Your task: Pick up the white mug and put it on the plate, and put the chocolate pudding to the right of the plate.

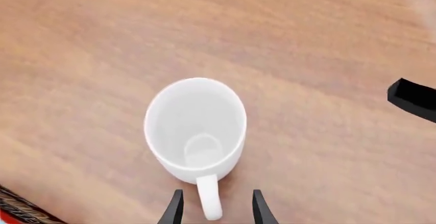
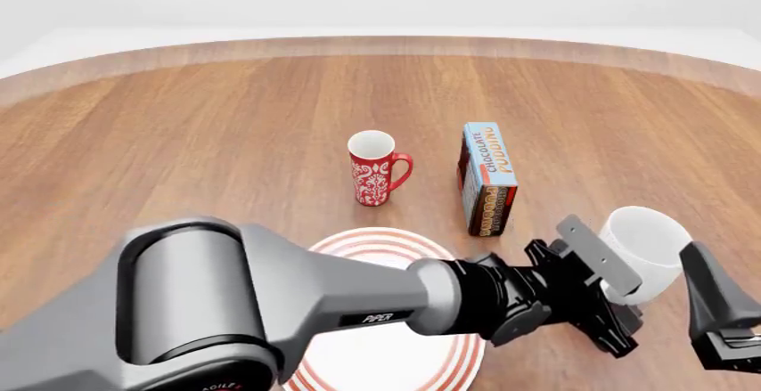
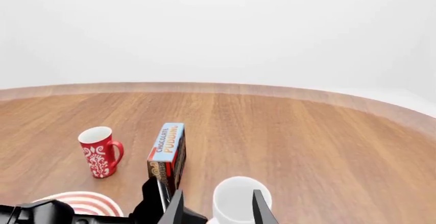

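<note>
Left gripper (image 1: pixel 216 208) is open, its fingers on each side of the white mug's (image 1: pixel 195 129) handle. It is not squeezing it. Right gripper (image 3: pixel 216 208) is open too.

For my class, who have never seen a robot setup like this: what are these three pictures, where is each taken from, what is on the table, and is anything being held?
These are simulator renders of two robot arms at a round wooden table. The front view looks down from behind the arms. The other two come from cameras behind each gripper.

On the table stand a plain glossy white mug, a slimmer red patterned mug, an upright light-blue chocolate pudding carton and a large white plate with red rings, partly hidden by the black left arm.

The left gripper is open, its fingers either side of the white mug's handle. The right gripper is open too. Nothing is held yet.
</note>
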